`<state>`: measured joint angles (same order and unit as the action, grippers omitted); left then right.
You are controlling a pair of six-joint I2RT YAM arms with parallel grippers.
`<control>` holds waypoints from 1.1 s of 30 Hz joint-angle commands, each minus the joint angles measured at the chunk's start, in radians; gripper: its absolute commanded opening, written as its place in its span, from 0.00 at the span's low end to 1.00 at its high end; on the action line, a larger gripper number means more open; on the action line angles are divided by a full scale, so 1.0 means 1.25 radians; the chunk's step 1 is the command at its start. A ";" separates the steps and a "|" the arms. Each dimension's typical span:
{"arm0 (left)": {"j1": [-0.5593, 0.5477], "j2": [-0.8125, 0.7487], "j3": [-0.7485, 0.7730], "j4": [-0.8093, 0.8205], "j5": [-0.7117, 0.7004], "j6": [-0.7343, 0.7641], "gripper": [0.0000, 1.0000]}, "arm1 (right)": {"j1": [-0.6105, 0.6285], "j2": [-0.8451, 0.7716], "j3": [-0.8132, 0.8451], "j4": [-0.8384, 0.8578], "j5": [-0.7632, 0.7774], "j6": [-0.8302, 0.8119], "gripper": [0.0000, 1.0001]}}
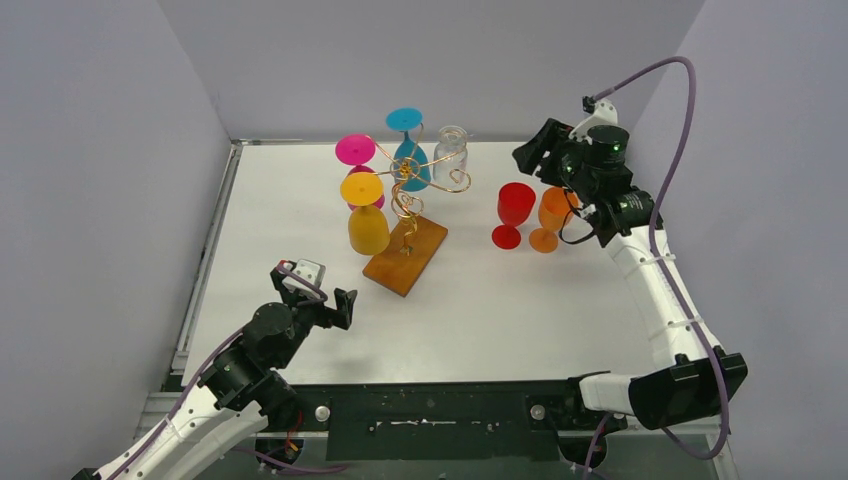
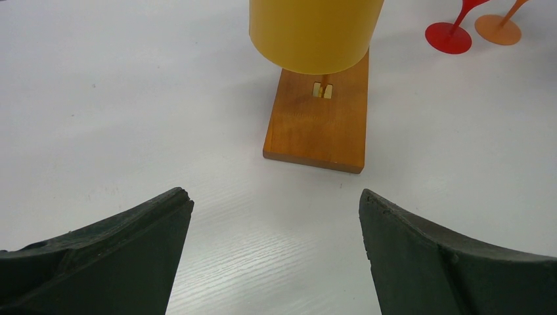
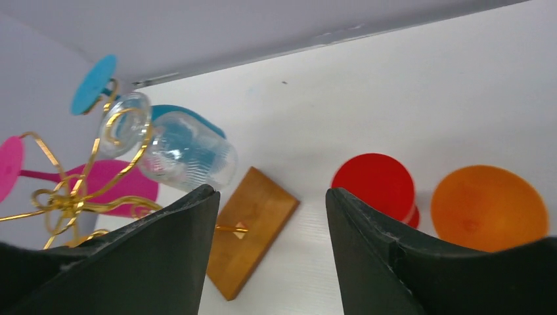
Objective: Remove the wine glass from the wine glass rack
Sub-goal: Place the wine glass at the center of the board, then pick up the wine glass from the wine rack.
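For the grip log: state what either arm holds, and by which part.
Nothing. The left gripper and right gripper both show open jaws with nothing between them.

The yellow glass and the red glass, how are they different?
The yellow glass hangs upside down from the wine glass rack, with its foot on top. The red glass stands upright on the table. The yellow glass hangs over the rack's wooden base, while the red glass sits off to the right, next to the orange glass. Their colours differ too. Both are coloured stemmed glasses with a round foot.
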<state>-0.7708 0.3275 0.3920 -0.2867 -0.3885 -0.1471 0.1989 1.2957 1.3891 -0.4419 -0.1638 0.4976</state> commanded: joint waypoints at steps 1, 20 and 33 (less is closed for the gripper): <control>0.002 0.002 0.039 0.040 0.000 0.011 0.97 | 0.001 0.011 -0.002 0.140 -0.209 0.119 0.63; 0.002 0.011 0.036 0.042 0.003 0.015 0.97 | 0.052 0.273 0.217 0.236 -0.416 0.232 0.65; 0.001 0.030 0.036 0.043 0.008 0.018 0.97 | 0.074 0.369 0.345 0.102 -0.465 0.118 0.58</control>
<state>-0.7708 0.3565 0.3920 -0.2840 -0.3878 -0.1436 0.2745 1.7641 1.7767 -0.2932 -0.7021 0.7029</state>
